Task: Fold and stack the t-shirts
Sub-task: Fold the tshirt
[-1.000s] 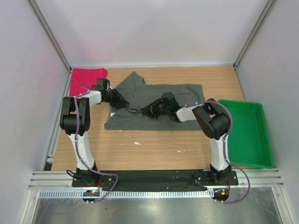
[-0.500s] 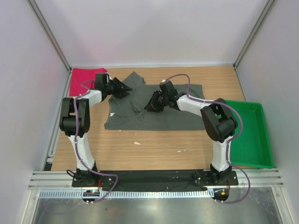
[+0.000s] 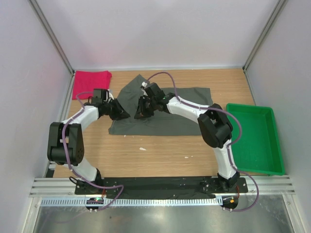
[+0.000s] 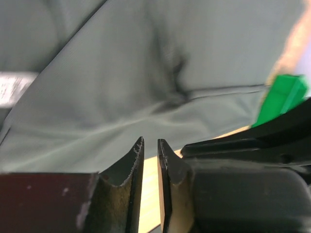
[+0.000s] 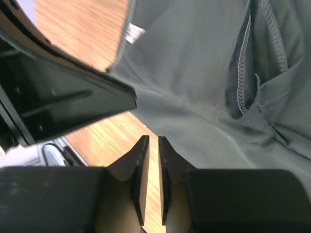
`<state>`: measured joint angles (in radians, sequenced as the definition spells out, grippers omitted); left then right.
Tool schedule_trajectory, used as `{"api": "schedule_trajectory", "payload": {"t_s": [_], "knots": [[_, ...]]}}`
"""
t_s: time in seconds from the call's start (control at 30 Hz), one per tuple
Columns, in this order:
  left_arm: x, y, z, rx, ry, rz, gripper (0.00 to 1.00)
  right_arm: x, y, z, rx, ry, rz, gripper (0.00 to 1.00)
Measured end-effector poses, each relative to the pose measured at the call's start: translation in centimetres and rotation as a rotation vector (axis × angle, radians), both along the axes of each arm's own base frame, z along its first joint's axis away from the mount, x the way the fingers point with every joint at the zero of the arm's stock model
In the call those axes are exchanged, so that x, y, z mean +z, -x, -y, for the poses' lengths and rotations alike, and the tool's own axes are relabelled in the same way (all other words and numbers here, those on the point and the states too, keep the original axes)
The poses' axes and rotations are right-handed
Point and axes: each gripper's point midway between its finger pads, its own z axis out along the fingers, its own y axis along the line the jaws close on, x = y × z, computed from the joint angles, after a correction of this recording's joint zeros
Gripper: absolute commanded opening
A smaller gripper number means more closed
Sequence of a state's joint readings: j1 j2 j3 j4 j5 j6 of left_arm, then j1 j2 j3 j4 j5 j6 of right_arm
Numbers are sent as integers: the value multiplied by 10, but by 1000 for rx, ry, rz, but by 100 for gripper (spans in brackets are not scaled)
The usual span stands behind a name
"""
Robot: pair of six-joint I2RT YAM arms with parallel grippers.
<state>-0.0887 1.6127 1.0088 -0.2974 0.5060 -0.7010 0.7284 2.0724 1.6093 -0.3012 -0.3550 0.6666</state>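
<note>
Grey shirt: here it is, the grey shirt (image 3: pixel 165 127), spread on the table (image 3: pixel 160 155) at mid-depth, one sleeve poking up toward the back wall, the cloth rumpled on its left half.
Red shirt: the red shirt (image 3: pixel 91 82) sits folded in the far left corner, well apart from the grey one (no stack here).
Left gripper: the left gripper (image 3: pixel 121 112) is low over the grey shirt's left edge, arm bent in from the left.
Left fingers: in the wrist view the left gripper (image 4: pixel 149 141) shows its tips a thin slit apart, bare wood showing through the gap, no cloth caught between them.
Left wrist view: grey cloth (image 4: pixel 146 73) fills the picture beyond the tips, creased, with a white label (image 4: pixel 14 87) at the left edge.
Right gripper: the right gripper (image 3: pixel 140 112) reaches far across to the shirt's left half, just beside the left one.
Right fingers: same story on the right gripper (image 5: pixel 153 138), tips almost together, a narrow slit, wood visible in it, nothing pinched.
Right wrist view: shirt edge (image 5: pixel 204 73) lies just past the tips, a stitched hem (image 5: pixel 243 73) folded over on the right, a small white tag (image 5: pixel 132 33) at the cloth's edge.
Tray: the green tray (image 3: pixel 250 105) is at the right side of the table, clear of both shirts.
</note>
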Motion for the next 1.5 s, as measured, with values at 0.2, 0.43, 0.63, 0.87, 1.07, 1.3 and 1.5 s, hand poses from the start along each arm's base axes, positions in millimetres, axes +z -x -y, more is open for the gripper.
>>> {"api": "schedule_trajectory", "payload": {"t_s": [0.2,0.43,0.63,0.87,1.07,1.3,1.5], "knots": [[-40,20,-7,21,-38,-126,10,-50,9,-1,23,81,-83,10],[-62,33,-18,56,-82,-180,8,-69,-2,11,-4,130,-101,9],[-76,41,-26,76,-110,-220,6,-69,-26,30,-53,137,-86,9],[-78,43,-30,75,-133,-223,9,-80,-70,50,-101,141,-90,11],[-46,47,-33,72,-147,-152,25,-59,-98,71,-148,164,-59,15],[-9,23,-27,65,-106,-37,24,-28,-88,103,-167,228,-34,32],[-49,20,-26,48,-115,-138,27,-23,-31,160,-112,419,-13,56]]}}
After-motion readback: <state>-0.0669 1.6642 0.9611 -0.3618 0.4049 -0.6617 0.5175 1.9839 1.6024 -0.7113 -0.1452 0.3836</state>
